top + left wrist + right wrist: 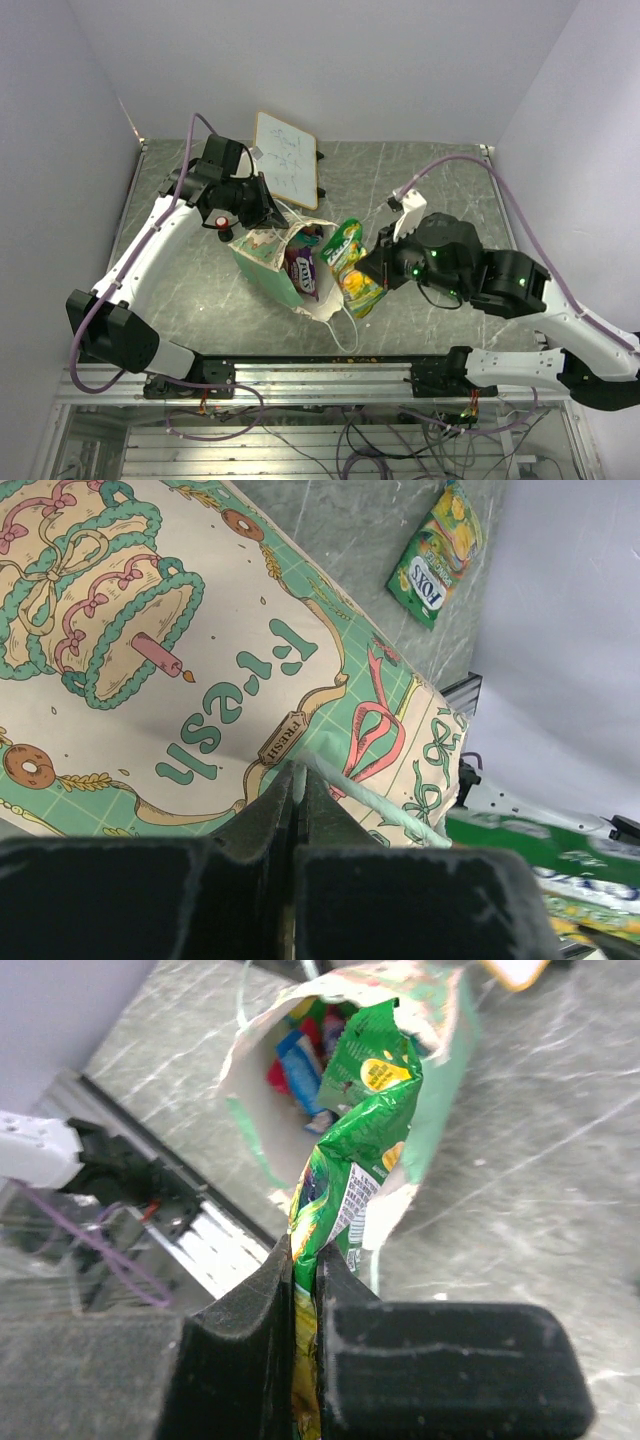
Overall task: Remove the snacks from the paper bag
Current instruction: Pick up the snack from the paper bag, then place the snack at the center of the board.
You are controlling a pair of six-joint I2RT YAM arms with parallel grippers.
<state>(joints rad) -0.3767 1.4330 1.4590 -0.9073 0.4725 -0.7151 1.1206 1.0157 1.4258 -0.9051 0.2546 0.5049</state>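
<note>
**Green packet held at the bag's mouth**

My right gripper (pixel 303 1260) is clenched on a green snack packet (pixel 365 1110), just right of centre in the top view and beside the open mouth of the paper bag (pixel 262 262). My left gripper (pixel 298 780) pinches its string handle (pixel 385 802) — other packets (pixel 300 1055) lie inside.

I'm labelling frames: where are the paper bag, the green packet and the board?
paper bag (pixel 262 266), top view, mint side wall.
green packet (pixel 365 1130), right wrist view, crumpled middle.
board (pixel 285 158), top view, white face.
</note>
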